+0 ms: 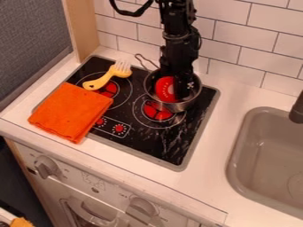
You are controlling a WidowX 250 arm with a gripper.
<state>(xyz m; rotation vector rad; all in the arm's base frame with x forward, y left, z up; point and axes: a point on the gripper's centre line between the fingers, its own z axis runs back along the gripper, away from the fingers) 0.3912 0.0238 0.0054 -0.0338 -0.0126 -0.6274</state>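
A tiled wall [231, 42] backs the white surface [210, 150], with a black stovetop [127, 115] and grey sink [233, 155]. An orange cloth [71, 113] overlaps the stovetop's left edge. Behind it on the right, a metal pot [188, 105] points its wire handle [138, 55] upper left; a yellow-handled fork [106, 80] slants. The gripper [179, 92] reaches inside the pot by a tilted red disc [164, 89], long axis near vertical; whether spread or pinching, I cannot tell.

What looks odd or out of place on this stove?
The left burner has a fork and part of an orange cloth on it, odd spots for both. The pot sits off-centre over the right burner. No obvious spill.
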